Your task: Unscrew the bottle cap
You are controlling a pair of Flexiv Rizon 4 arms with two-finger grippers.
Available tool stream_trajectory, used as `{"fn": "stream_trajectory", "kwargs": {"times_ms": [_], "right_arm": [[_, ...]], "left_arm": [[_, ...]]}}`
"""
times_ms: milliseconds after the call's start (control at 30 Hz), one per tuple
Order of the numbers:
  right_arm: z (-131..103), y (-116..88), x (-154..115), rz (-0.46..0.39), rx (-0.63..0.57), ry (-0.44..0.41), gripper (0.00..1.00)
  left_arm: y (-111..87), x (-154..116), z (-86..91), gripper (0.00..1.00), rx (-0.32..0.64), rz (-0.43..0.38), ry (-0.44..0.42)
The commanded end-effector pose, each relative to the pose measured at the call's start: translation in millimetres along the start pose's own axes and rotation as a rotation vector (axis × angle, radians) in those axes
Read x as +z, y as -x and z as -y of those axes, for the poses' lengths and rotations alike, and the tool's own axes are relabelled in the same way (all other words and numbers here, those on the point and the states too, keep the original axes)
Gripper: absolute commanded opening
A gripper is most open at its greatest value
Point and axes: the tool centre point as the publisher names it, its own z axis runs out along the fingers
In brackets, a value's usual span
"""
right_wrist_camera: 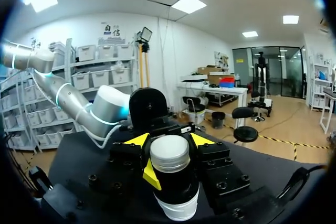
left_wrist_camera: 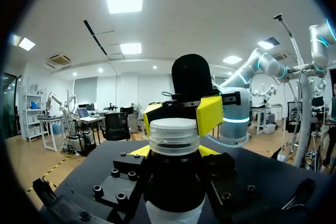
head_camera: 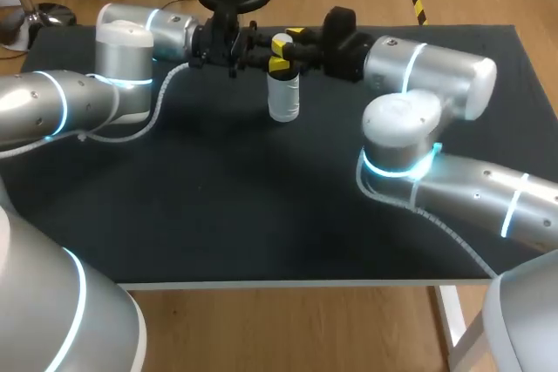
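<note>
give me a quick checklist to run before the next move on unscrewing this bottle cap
1. bottle upright on the table: ok
2. cap seated on the bottle: ok
3. left hand shut on the bottle below the cap, leaving the cap free: ok
4. right hand at cap height, one side of it on each side of the cap: ok
5. right hand actually gripping the cap: cannot tell
6. The two hands not touching each other: cannot tell, they sit very close
</note>
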Motion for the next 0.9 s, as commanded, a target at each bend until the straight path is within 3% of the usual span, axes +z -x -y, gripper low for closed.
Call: {"fn": "stream_trajectory", "kwargs": {"times_ms": [33,433,667,900], "right_arm": [[8,-1,-2,-0.357,-0.003,0.172,0.0],[8,-11,0,-0.646,-0.002,0.274,0.0],[5,-18,-1,-0.77,-0.024,0.258,0.0],[2,-27,2,-0.949,-0.012,0.2,0.0]], "left_arm": [[5.7,1,-0.1,0.0,0.001,-0.005,-0.003],[5.7,1,-0.1,0.0,0.001,-0.005,-0.003],[5.7,1,-0.1,0.0,0.001,-0.005,-0.003],[5.7,1,-0.1,0.0,0.001,-0.005,-0.003]]}}
